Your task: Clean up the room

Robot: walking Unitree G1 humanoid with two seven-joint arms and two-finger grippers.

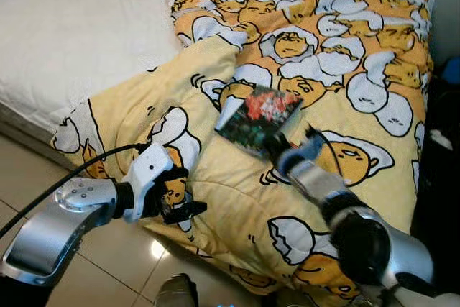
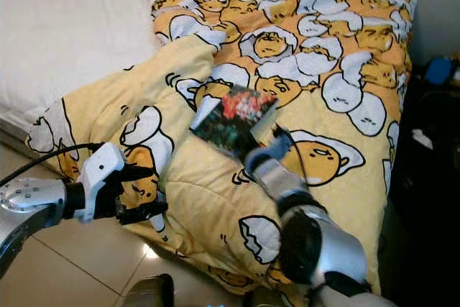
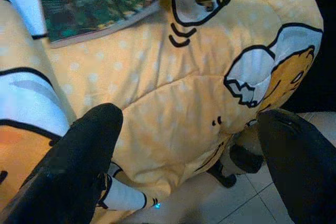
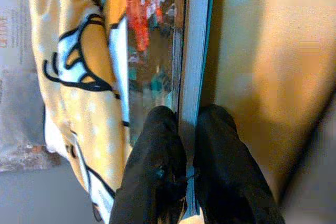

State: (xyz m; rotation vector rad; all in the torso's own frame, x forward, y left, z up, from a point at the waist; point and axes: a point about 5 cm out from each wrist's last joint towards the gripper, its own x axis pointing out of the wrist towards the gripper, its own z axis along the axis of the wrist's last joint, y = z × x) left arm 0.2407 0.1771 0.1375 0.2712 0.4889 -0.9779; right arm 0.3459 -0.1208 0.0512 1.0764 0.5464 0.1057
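A book [image 1: 260,118] with a dark cover and red flowers is held just above the yellow cartoon-egg blanket [image 1: 323,55] heaped on the bed. My right gripper [image 1: 277,150] is shut on the book's near edge; in the right wrist view its black fingers [image 4: 157,171] pinch the thin blue-edged book [image 4: 194,56] between them. My left gripper [image 1: 180,203] hovers open by the blanket's hanging front-left edge, its fingers [image 3: 79,166] spread wide with only blanket [image 3: 173,87] between them.
The white mattress [image 1: 79,26] lies bare at the back left. Beige floor tiles [image 1: 29,170] run along the bed's near side. Dark furniture [image 1: 440,170] stands close on the right. A grey object [image 1: 176,291] pokes up at the bottom edge.
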